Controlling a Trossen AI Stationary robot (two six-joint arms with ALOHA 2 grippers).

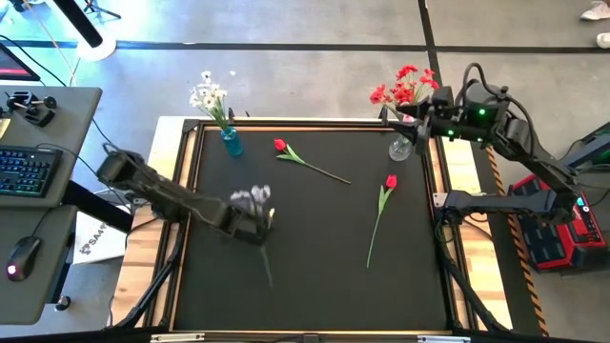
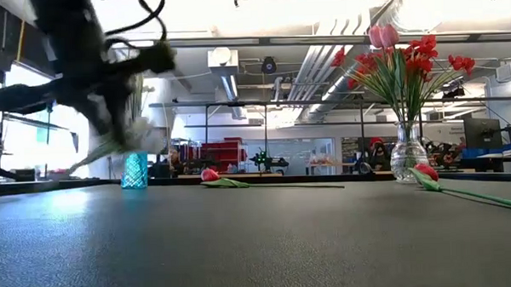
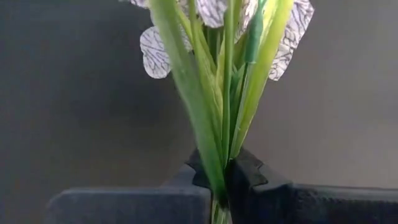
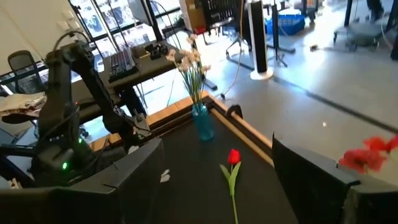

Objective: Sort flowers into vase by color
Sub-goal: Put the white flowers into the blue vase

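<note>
My left gripper (image 1: pixel 252 225) is over the mat's left half, shut on a white-petalled flower (image 1: pixel 254 197). Its green stem (image 1: pixel 268 272) trails toward the near edge. In the low view the flower (image 2: pixel 141 130) is blurred above the table. My right gripper (image 1: pixel 416 126) is open and empty at the far right, beside a clear vase (image 1: pixel 400 148) of red sprays (image 1: pixel 406 86). A blue vase (image 1: pixel 232 143) holds white blossoms (image 1: pixel 208 95). Two red buds (image 1: pixel 279 145) (image 1: pixel 391 181) lie flat on the mat. My left gripper pinches the flower's bundle of green stem and leaves (image 3: pixel 219 163) between its two fingers (image 3: pixel 252 177), a little below the white veined petals (image 3: pixel 155 53). The fingers lie across the stem. The flower is lifted off the mat, and its stem end (image 2: pixel 84 158) hangs below.
The black mat has a raised wooden frame (image 1: pixel 186 152). A desk with a keyboard (image 1: pixel 24 171) and mouse stands left of the table. The red bud's long stem (image 1: pixel 375 238) crosses the mat's right half. The clear vase (image 2: pixel 407 155) also holds a pink tulip (image 2: pixel 385 35).
</note>
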